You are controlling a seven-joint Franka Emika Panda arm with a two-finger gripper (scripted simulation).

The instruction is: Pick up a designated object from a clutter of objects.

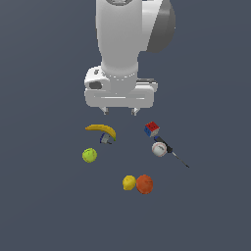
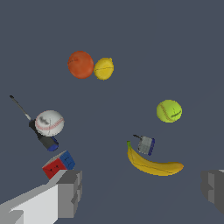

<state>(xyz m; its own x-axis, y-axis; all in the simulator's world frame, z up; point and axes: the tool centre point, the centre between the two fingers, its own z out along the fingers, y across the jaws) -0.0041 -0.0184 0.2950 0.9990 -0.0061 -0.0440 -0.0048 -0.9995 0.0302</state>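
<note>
Clutter is lying spread on the dark floor below me, and I am reading it across the exterior view from its left. Farthest left, the yellow-green tennis ball is sitting alone, apart from everything else and untouched. Just above it the banana is curving over a small grey-and-blue item that I cannot identify. Toward the middle, nearer the camera, the yellow fruit is touching the orange. On the exterior view's right, the multicoloured cube is sitting near the white baseball, which is resting against the thin dark tool. My gripper is hanging above the floor behind the banana, its fingers standing wide apart and holding nothing.
</note>
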